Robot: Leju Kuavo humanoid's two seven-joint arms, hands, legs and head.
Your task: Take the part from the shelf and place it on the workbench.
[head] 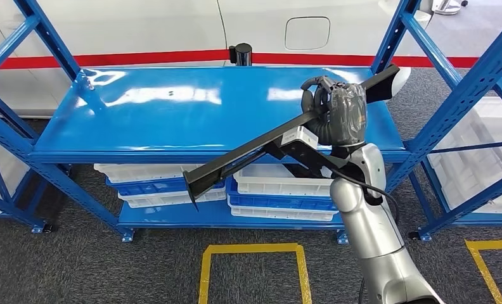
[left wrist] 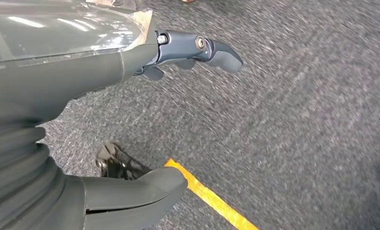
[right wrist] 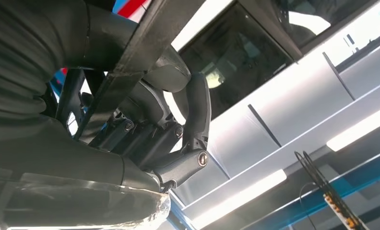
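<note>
Part (head: pixel 255 152), a long black bar, tilted above the blue shelf (head: pixel 172 107), clamped in right hand (head: pixel 337 111). Left hand (left wrist: pixel 130 120) hangs fingers apart over grey carpet (left wrist: pixel 298 120) (yellow tape line (left wrist: pixel 212 199)). White bins (head: pixel 280 183) stacked below.

Long black angled metal bar part (head: pixel 255 149) held in right robot hand (head: pixel 337 114), raised over front edge of glossy blue steel shelf (head: pixel 172 107). White and blue plastic trays (head: pixel 166 183) stacked on lower shelf level. Yellow floor tape outline (head: pixel 251 263) before shelf.
</note>
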